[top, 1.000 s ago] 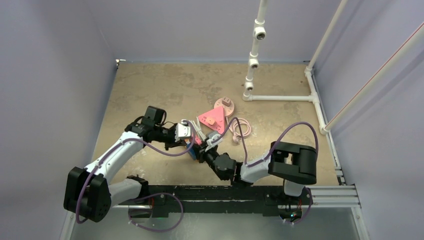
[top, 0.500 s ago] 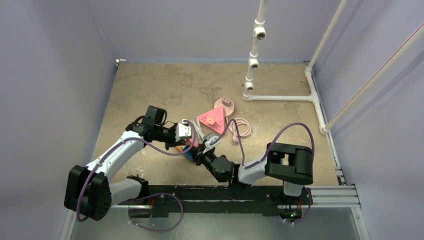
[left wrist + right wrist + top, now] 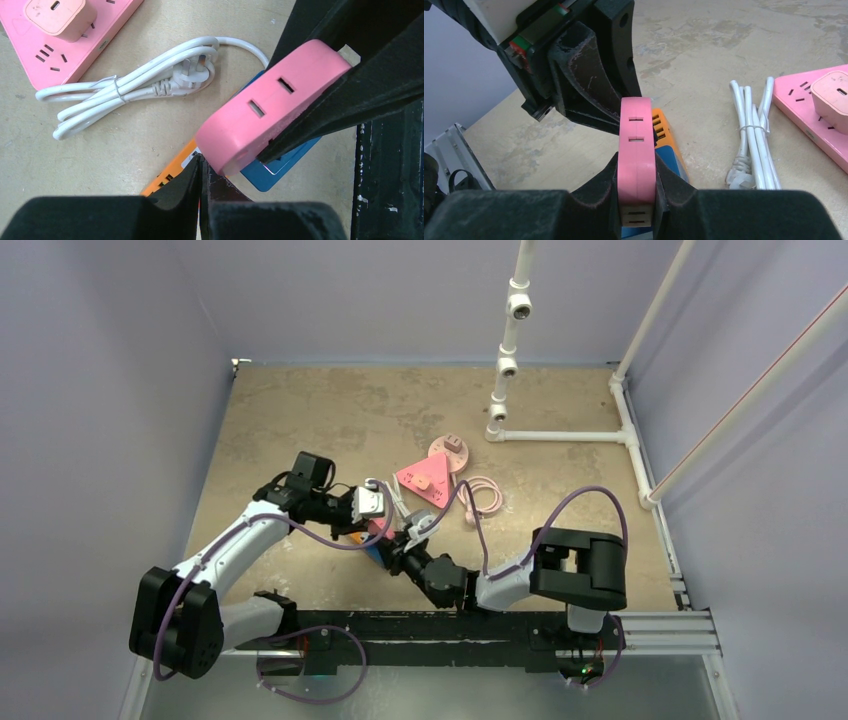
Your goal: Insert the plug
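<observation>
The right arm's jaws are clamped narrowly on a pink rounded plastic socket block [image 3: 637, 145], holding it on edge over a flat blue block [image 3: 280, 162]. The left arm's jaws are pressed together on nothing, just beside it at 10 o'clock. The white moulded plug [image 3: 187, 75] lies with its bundled cable on the beige worktop [image 3: 724, 45] at 12 o'clock, near a pink triangular power strip [image 3: 107, 30].

We see the white plug [image 3: 192, 75] lying flat on the surface [image 3: 125, 140], its cable tied in a bundle, just beside the pink power strip [image 3: 80, 55]. The pink socket block [image 3: 637, 145], slots showing, stands on edge, clamped in the right tool [image 3: 637, 175].
</observation>
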Tool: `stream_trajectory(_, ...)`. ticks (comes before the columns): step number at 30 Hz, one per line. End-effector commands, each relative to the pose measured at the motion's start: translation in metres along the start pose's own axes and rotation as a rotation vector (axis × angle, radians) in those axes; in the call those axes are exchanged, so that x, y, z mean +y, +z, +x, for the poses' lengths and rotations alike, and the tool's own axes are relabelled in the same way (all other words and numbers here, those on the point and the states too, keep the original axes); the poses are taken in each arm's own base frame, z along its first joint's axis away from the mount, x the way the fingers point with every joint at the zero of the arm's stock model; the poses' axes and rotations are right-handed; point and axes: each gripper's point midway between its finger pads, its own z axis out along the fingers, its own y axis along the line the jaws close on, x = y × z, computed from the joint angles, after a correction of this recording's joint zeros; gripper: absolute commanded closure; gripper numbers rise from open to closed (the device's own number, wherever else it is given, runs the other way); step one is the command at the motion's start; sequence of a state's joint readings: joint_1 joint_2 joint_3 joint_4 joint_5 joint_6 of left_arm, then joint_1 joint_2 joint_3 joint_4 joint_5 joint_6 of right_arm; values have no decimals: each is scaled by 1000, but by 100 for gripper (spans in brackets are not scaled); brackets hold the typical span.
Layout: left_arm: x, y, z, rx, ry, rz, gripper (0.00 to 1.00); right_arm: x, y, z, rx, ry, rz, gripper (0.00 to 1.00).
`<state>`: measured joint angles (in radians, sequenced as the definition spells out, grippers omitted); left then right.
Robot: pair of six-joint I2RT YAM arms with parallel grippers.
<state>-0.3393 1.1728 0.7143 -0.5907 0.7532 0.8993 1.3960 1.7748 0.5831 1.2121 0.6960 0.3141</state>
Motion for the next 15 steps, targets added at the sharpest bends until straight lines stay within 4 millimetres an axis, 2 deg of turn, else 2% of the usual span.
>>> stream_trajectory(1, 8, -1, -12, -25, 26, -15, 100, 0, -6, 13, 43, -29, 20, 100)
stream_trajectory(7, 16, -5, -17, -13, 10, -43, 100, 1, -7, 6, 44, -18, 23, 100)
stream_trajectory(10, 22, -15, -19, 36, 5, -68, 100, 1, -7, 2, 34, -23, 26, 100)
stream_trajectory(15, 17, -34, -14, 79, -89, -61, 100, -3, -6, -2, 17, -23, 49, 100)
